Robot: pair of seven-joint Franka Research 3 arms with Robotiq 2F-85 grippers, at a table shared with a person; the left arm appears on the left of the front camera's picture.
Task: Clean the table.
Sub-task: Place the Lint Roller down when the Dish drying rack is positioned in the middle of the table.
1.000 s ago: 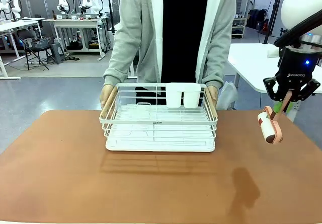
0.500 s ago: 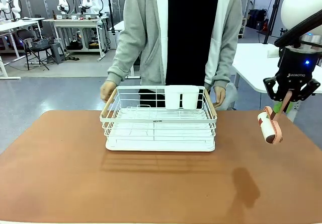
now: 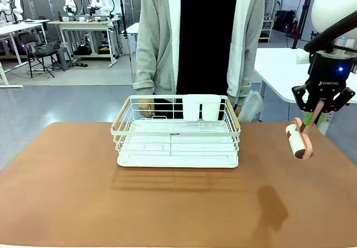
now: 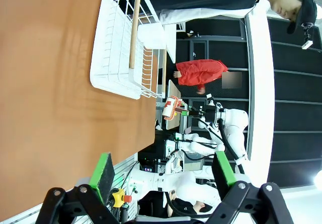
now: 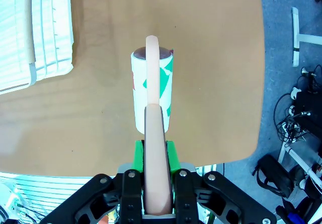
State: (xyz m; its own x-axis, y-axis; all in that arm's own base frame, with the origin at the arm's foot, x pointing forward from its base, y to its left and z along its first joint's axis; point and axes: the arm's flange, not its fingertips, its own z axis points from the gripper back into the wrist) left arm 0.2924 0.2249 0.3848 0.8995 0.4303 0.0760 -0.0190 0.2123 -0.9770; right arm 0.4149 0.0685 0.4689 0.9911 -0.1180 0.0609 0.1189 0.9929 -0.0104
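The table [image 3: 67, 192], reddish-brown, spans the foreground. The white wire rack [image 3: 177, 132] is set at its far middle, before a person. Right of the rack, a lint roller [image 3: 298, 141] is held above the table, clamped in the right gripper [image 3: 318, 110]. The left gripper [image 4: 163, 176] is seen with jaws apart, empty. Cleaning appears not yet begun; the roller must next be lowered onto the top.

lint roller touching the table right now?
Apart. In the front view the lint roller hangs from the shut right end effector above the table, its shadow lying well away on the tabletop.
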